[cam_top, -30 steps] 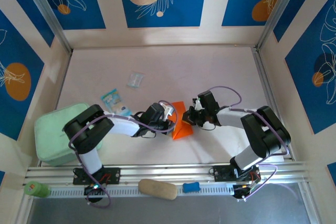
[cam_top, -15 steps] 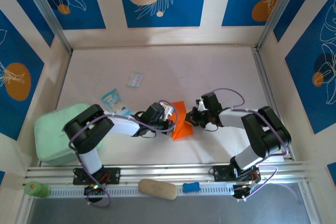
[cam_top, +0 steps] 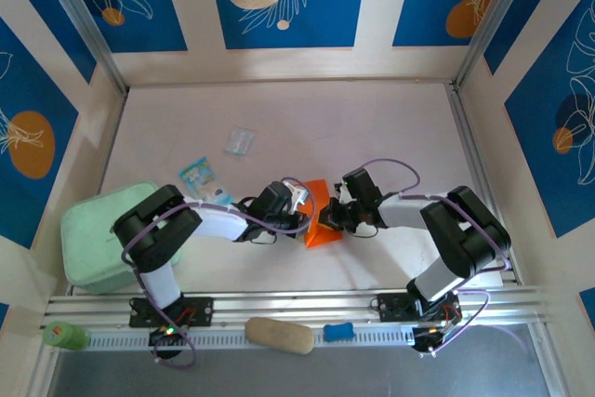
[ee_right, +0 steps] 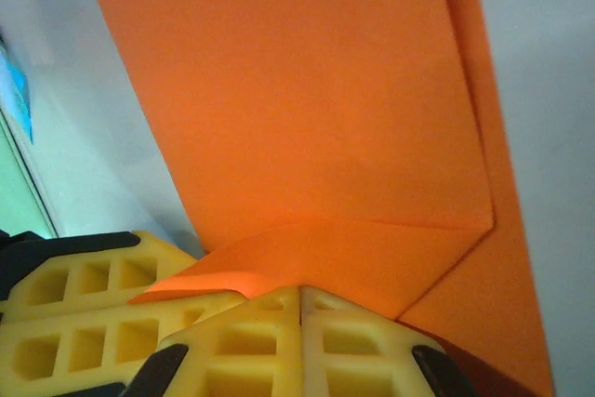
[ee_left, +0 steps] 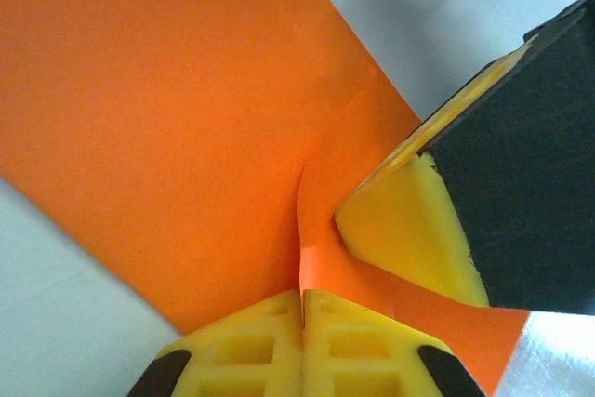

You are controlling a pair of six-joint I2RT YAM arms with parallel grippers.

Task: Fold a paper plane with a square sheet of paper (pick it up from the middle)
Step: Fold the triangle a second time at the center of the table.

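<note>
The square sheet of paper [cam_top: 321, 226] is a creased bright orange shape on the white table between the two arms. In the left wrist view the orange paper [ee_left: 167, 127] has one flap curling up from a fold. My left gripper [cam_top: 299, 204] is at the paper's left edge; seen up close, the left gripper [ee_left: 302, 297] is shut, with a raised edge of the paper running into the seam between its fingers. My right gripper [cam_top: 333, 218] is over the paper's right part, shut [ee_right: 300, 291], its yellow fingertip [ee_left: 409, 230] pressing down on the flap beside the fold.
A mint green pad [cam_top: 98, 234] lies at the left. A blue-and-white packet [cam_top: 197, 176] and a clear wrapper [cam_top: 240, 141] lie behind the left arm. On the front rail are a tan block [cam_top: 279, 335], a small blue piece [cam_top: 339, 331] and a green item [cam_top: 63, 334].
My right gripper has moved left and down onto the orange paper, closer to the left gripper. The left arm has stayed in place.
</note>
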